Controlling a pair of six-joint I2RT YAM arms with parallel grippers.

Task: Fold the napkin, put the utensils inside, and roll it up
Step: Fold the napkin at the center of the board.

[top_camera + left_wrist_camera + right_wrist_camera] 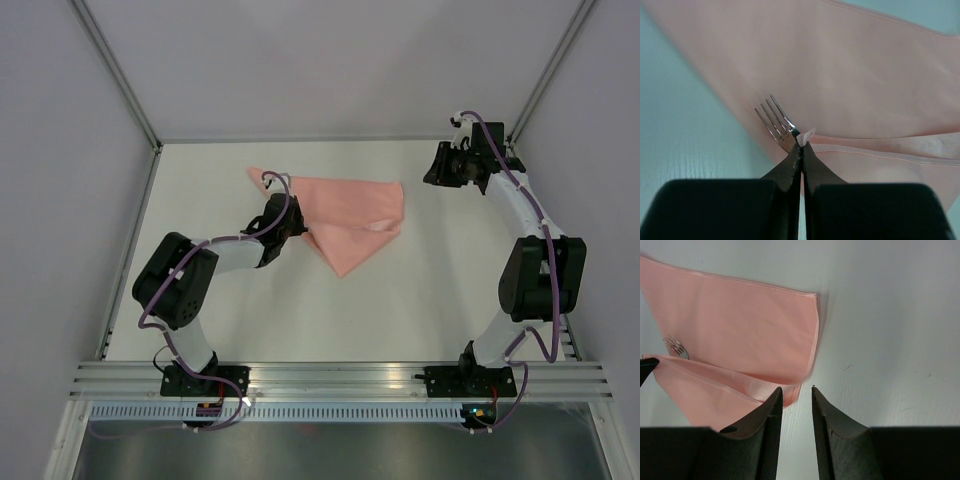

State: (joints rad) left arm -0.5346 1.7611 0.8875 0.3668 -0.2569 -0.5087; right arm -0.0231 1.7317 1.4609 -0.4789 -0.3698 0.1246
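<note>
Roughly mid-table, the napkin (352, 215) lies folded into a flat triangle on the white table (420, 300), with its long edge toward the far side and one point aimed at the arms' bases. A second, narrower layer is doubled over the near part and shows as a hemmed band across the cloth in both wrist views.

The left gripper (296, 231) sits low at the napkin's left edge. In its wrist view the jaws are pressed together with no gap. A small tab of pink hem sticks out between the tips, so it is pinching the napkin (850, 75) at the edge of that folded band.

The fork (774, 119) lies on the lower layer just ahead of those tips. Only its tines show, pointing away from the gripper and to the left, and its neck vanishes right where the tips meet the fold. Whether the tips also catch the neck I cannot tell, and the handle is hidden.

The right gripper (433, 170) is well apart from the cloth, off the napkin's right corner toward the far right of the table. In its wrist view the fingers (771, 405) stand partly open with bare table between them, holding nothing. The napkin's right corner lies just beyond and left of them, and the fork (676, 346) peeks out at the far left
</note>
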